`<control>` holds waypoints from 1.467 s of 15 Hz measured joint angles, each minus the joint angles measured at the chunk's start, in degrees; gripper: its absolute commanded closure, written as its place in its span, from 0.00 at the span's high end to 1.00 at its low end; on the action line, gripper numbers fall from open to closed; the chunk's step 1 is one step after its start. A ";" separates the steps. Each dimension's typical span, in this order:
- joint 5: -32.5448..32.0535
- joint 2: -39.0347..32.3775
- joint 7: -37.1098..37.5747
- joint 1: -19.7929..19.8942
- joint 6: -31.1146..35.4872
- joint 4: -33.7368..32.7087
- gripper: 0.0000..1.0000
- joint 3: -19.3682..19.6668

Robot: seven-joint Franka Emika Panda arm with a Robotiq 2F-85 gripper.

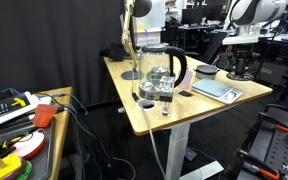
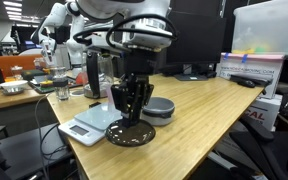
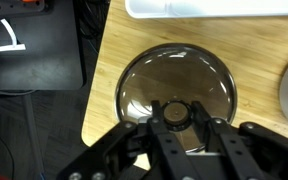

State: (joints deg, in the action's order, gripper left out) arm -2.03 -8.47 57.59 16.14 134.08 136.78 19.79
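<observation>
A round glass lid (image 3: pixel 149 80) with a black knob (image 3: pixel 174 112) is held just above the wooden table (image 3: pixel 104 90), close to its edge. In the wrist view my gripper (image 3: pixel 174 116) is shut on the knob, one finger pressed to each side of it. In an exterior view the gripper (image 2: pixel 133 108) points straight down onto the dark lid (image 2: pixel 132 136). From farther off, in an exterior view, the gripper (image 1: pixel 242 64) stands at the far right corner of the table.
A white kitchen scale (image 2: pixel 89 126) lies beside the lid and a grey bowl (image 2: pixel 160 108) stands behind it. Farther along the table are a glass kettle (image 1: pixel 162 68) and a drinking glass (image 1: pixel 165 100). A black box (image 3: pixel 29 50) sits below the table edge.
</observation>
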 measured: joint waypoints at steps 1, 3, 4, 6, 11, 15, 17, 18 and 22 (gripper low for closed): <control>0.38 -1.31 -0.07 -0.26 0.13 -0.93 0.08 -0.30; 0.74 -3.58 -0.19 -0.65 0.18 -3.28 0.57 -0.67; 0.76 -4.42 -0.29 -0.80 0.18 -4.39 0.61 -0.70; 0.79 -5.30 -0.73 -0.89 0.17 -5.92 0.73 -0.70; 0.98 -4.00 -4.26 -0.85 -0.28 -7.27 1.00 -0.63; 1.62 3.78 -12.18 -0.38 -4.60 -7.97 1.00 0.11; -0.22 9.08 -17.13 0.31 -8.94 -8.97 1.00 0.91; -0.60 11.46 -20.72 0.89 -11.39 -9.50 1.00 1.16; -0.60 13.76 -25.35 1.39 -14.13 -9.55 1.00 1.31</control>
